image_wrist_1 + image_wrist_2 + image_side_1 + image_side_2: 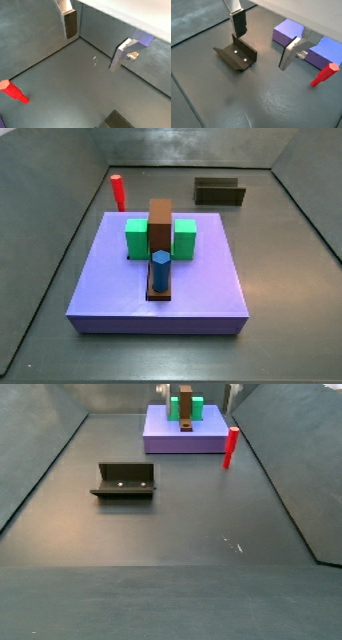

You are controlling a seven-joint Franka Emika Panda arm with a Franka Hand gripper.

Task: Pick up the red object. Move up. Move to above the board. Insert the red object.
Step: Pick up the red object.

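The red object (118,192) stands upright on the floor just beside the board (201,288), near its far left corner, free of any grip. In both wrist views the gripper (264,40) hangs above the floor, fingers (239,24) spread with nothing between them; the peg lies well outside them. The fixture (124,481) stands apart.

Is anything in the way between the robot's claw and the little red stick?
Nothing visible blocks it. In both wrist views the open end effector hangs over bare floor, apart from the red object, which stands upright beside the board. The fixture sits off to the other side.
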